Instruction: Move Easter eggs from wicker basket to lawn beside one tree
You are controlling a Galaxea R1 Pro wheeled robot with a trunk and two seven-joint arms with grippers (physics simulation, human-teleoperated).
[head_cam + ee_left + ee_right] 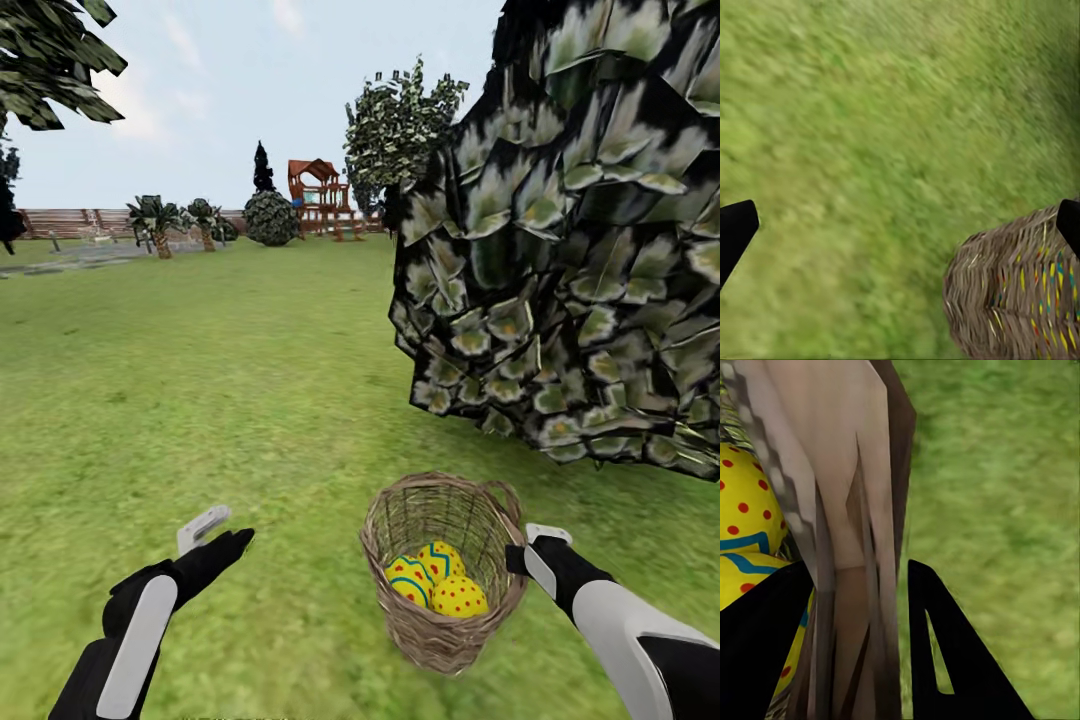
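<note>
The three Easter eggs (pixel 437 580) are lying together inside the wicker basket (pixel 445 640), which is sitting tilted over the lawn (pixel 230 400) just below a big leafy bush (pixel 580 250). The right gripper (pixel 520 552) is clamping its jaws on the basket's rim, one finger inside and one outside. The left gripper (pixel 215 535) is hovering over bare grass beside the basket, jaws spread open. A playset (pixel 318 195) is standing far off by the fence (pixel 70 222).
</note>
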